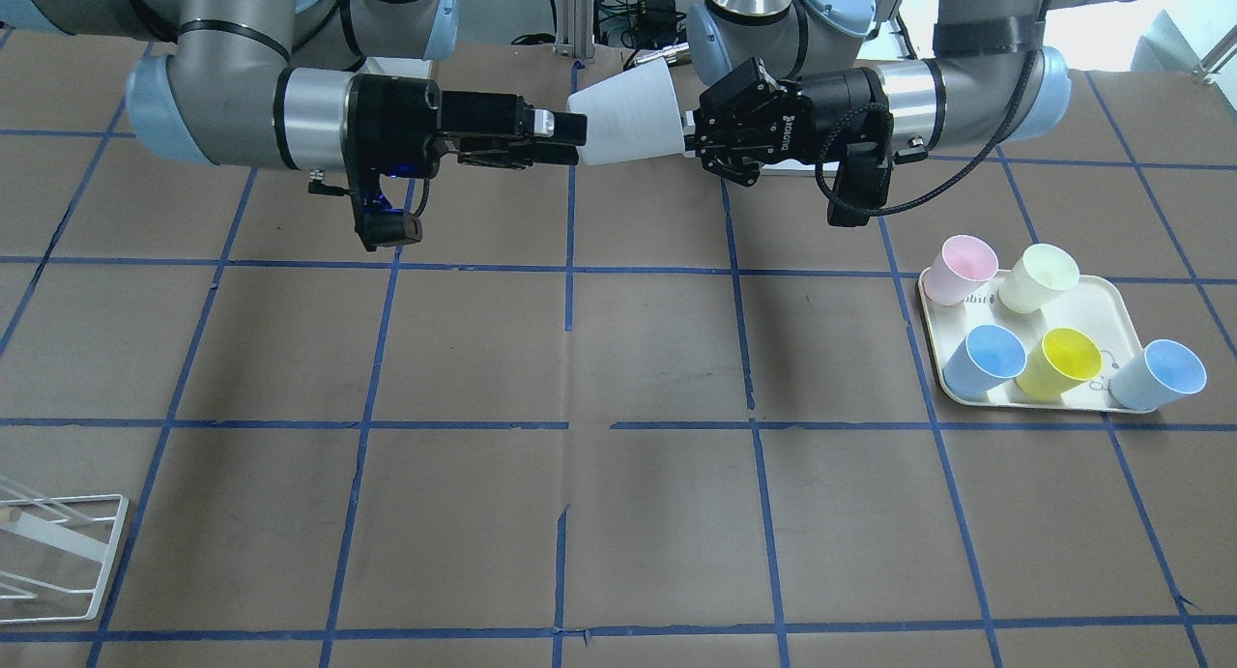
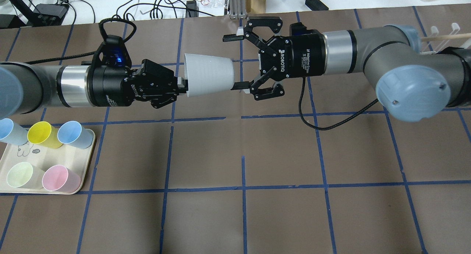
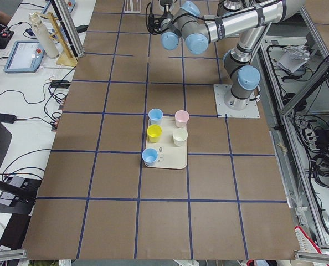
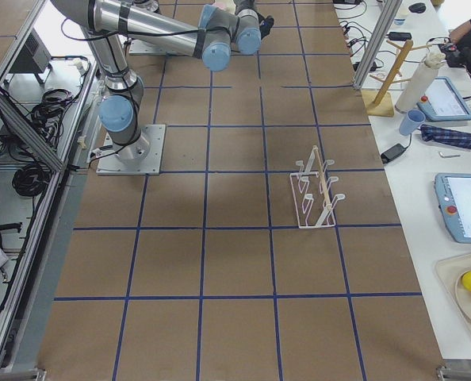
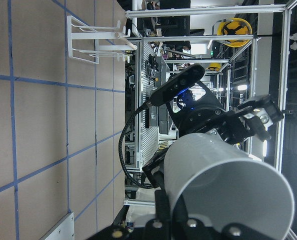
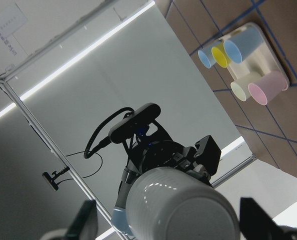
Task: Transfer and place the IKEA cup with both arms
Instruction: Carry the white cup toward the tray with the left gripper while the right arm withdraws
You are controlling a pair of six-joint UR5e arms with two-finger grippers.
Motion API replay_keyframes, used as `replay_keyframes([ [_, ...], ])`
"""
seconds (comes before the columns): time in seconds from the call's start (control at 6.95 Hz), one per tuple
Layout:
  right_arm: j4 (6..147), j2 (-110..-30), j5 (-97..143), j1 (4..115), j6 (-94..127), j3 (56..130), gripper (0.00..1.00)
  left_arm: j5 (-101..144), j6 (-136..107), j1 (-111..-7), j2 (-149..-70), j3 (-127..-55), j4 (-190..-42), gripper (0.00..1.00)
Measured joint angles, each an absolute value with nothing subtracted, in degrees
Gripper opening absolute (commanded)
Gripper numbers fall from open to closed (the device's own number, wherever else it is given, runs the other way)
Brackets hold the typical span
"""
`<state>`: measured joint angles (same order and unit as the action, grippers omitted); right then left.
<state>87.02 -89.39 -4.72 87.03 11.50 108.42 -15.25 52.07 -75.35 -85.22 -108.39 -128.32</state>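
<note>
we see the small white tapered plastic cup [image 2: 208, 75] lying on its side in the air above the brown paper-covered table with blue tape lines [image 2: 279, 154], between the two arms. the black two-finger left gripper [image 2: 182, 86] is clamped on the wall at the cup's wide rim. the black two-finger right gripper [image 2: 235, 61] faces the narrow base with its jaws spread wide, gripping nothing. in the right wrist view its fingers [image 6: 86, 222] flank the base with a gap on either side.

on the left arm's side, well apart from the held cup, sits a cream rectangular tray [image 2: 55, 156]. it carries a yellow cup [image 2: 40, 133], a blue cup [image 2: 71, 133], a pale green cup [image 2: 20, 175] and a pink cup [image 2: 57, 177], with a light-blue cup [image 2: 9, 131] right at its corner edge. a white wire rack [image 4: 316, 190] stands on the right arm's side, well apart from both grippers.
</note>
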Motion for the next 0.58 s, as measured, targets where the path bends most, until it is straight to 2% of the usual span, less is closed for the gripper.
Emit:
replay_keyframes([
  [0.29, 87.4, -90.0, -9.4, 80.9, 11.7, 107.6, 1.0, -19.1, 51.4, -73.6, -85.2, -107.9, -128.2, 0.0],
  [0.58, 86.9, -92.1, -24.5, 79.1, 13.4, 104.8, 1.0, -27.9, 49.8, -69.1, -85.3, -107.6, -126.9, 0.0],
])
